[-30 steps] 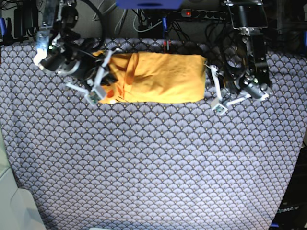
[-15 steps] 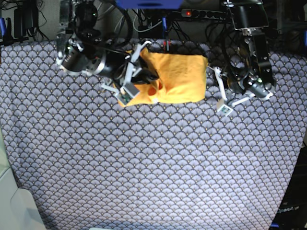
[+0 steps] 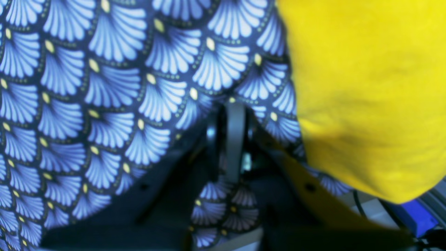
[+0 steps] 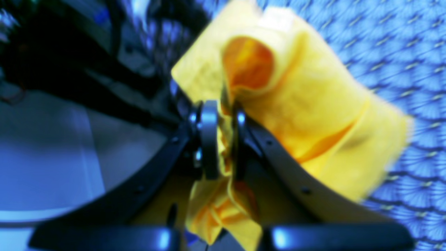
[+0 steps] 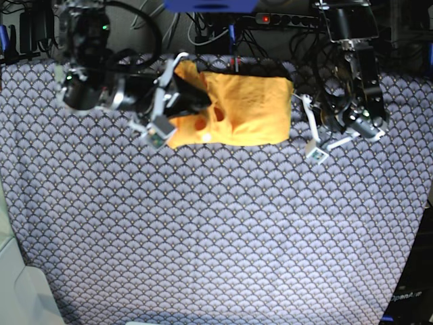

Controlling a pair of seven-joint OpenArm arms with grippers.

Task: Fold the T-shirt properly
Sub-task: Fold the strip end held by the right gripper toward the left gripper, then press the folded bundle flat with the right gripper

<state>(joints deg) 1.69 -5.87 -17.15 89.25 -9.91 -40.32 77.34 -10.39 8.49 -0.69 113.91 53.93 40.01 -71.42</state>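
- My right gripper (image 4: 223,139) is clamped on a bunched end of the T-shirt (image 5: 243,112), cloth pinched between its jaws; in the base view it (image 5: 177,101) sits at the shirt's left end.
- Change: a second ago the shirt lay as a long band; that left end has since been carried rightward, then drawn slightly back, and the bundle is now much shorter.
- My left gripper (image 3: 231,139) has its jaws nearly together on nothing, over the tablecloth (image 3: 87,104) just beside the shirt's right edge; it has hardly moved.
- Location: far centre of the table.
- Meaning, as I judge it: the crosswise fold is under way; the held end looks rumpled and needs laying flat.
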